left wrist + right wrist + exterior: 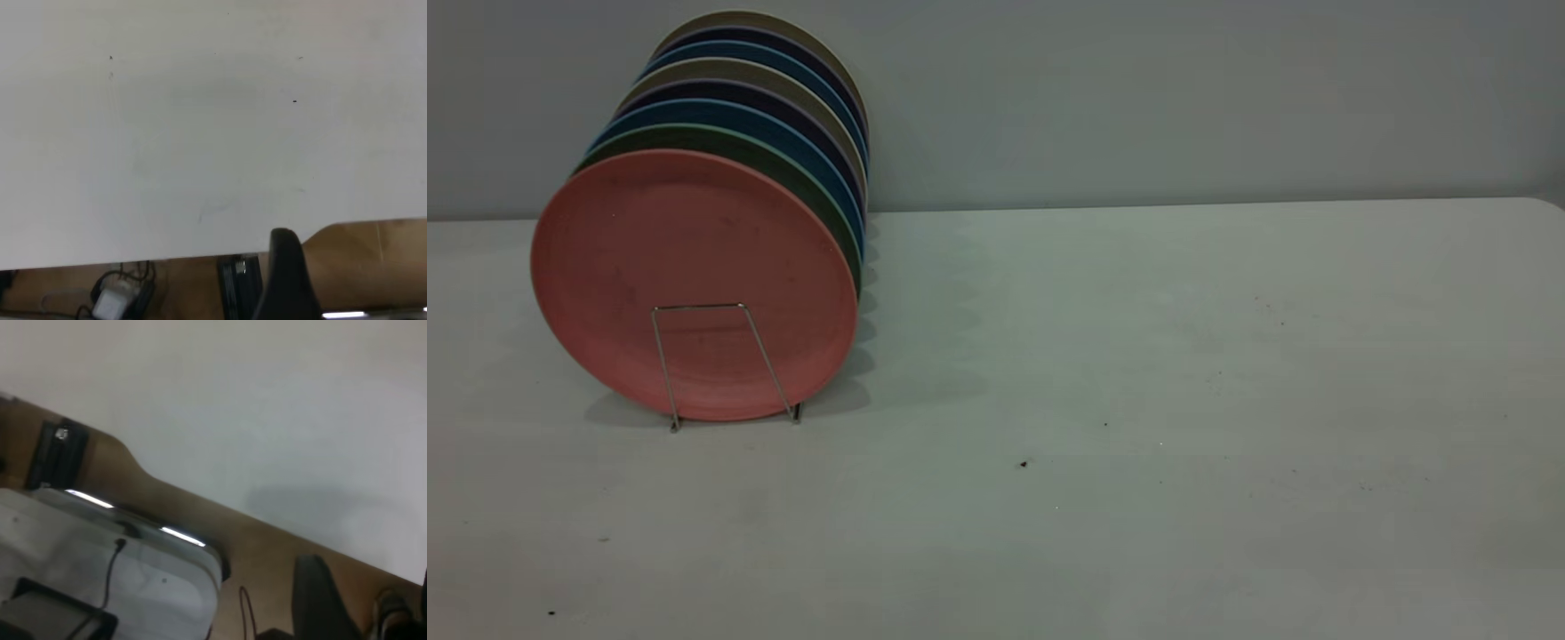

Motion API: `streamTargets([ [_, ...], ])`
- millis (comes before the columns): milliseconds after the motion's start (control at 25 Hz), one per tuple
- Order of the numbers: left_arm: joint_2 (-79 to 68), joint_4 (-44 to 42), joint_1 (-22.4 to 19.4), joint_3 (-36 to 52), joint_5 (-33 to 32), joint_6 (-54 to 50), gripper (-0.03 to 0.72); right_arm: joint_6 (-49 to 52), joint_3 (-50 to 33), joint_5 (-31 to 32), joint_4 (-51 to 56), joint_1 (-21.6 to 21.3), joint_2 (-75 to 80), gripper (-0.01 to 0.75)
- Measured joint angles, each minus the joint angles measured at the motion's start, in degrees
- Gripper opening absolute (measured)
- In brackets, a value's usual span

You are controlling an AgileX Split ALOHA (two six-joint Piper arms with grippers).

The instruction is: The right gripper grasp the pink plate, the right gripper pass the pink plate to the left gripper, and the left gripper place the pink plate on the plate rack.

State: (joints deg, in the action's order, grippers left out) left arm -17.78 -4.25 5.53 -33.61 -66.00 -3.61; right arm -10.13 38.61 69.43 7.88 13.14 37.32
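1. The pink plate (694,267) stands on edge at the front of the plate rack (725,364), at the left of the table (1183,400) in the exterior view. A wire loop of the rack is in front of its lower part. It leans back against a row of other plates (783,116) (green, blue, beige etc.).
2. Judging from this, the placing looks already done; nothing holds the plate now.
3. Neither arm shows in the exterior view. The left gripper (283,280) appears in its wrist view only as one dark finger over the table edge; I cannot tell if the jaws are apart or together.
4. The right gripper (323,600) is the same: one dark finger near the table edge, opening not visible.
5. Handling, as a guess: the plate looks stiff, light, matte, so not very slippery, but thin. The best hold is prob. on the upper rim, the jaws pinching the front and back faces, away from the wire loop.
6. Risk: a push on the plate could tip the neighbour plates.
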Motion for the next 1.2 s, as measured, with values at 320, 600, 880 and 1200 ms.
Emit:
streamTargets([
  [320,11.2,1.12,0.0,4.63,-0.03,-0.43,0.566,-0.42,-9.51,-1.32,-1.5,0.0,-14.12,0.39],
  [600,13.9,4.25,0.0,5.68,0.92,1.78,0.566,-0.42,-11.2,-4.09,-5.49,0.0,-21.39,0.39],
  [880,13.97,6.4,0.0,5.72,1.04,4.2,0.566,-0.38,-11.57,-4.61,-5.78,0.0,-21.98,0.39],
  [1200,13.97,6.45,0.0,5.72,1.04,4.36,0.566,-0.38,-11.57,-4.66,-5.8,0.0,-21.98,0.39],
])
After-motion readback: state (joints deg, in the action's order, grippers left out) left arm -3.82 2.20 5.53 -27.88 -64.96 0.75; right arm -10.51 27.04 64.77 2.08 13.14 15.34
